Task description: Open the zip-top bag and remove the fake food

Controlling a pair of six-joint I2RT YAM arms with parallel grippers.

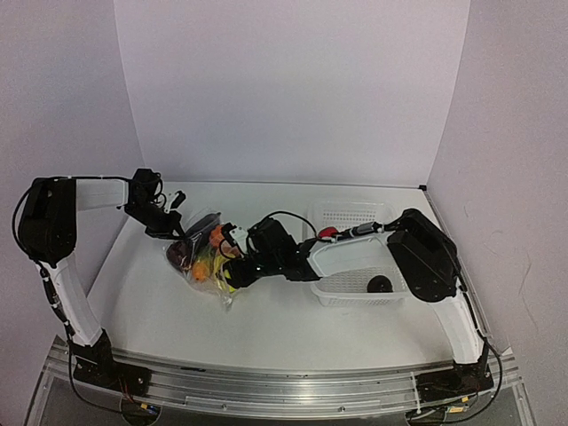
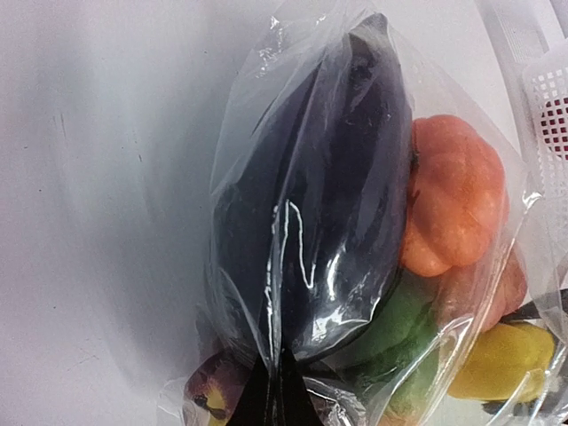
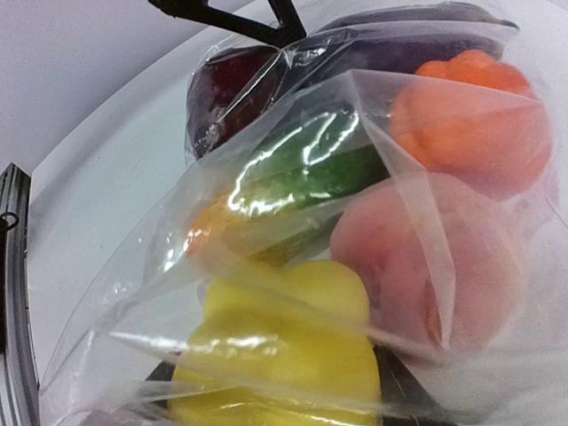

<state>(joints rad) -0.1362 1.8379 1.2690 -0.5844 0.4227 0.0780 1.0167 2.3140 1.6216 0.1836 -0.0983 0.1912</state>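
Mostly, the fake food (image 3: 284, 337) is seen inside the zip-top bag (image 1: 200, 257), which lies on the tabletop (image 1: 266, 328) just left of the white basket (image 1: 346, 213). Purple, orange, green, peach and yellow pieces can be counted in the bag; one dark piece (image 1: 380, 284) is already in the basket. A fold of the bag's plastic is pinched by the fully closed left gripper (image 2: 273, 395). The yellow piece is held by the right gripper (image 1: 232, 273). Most of the emptying is judged to remain.
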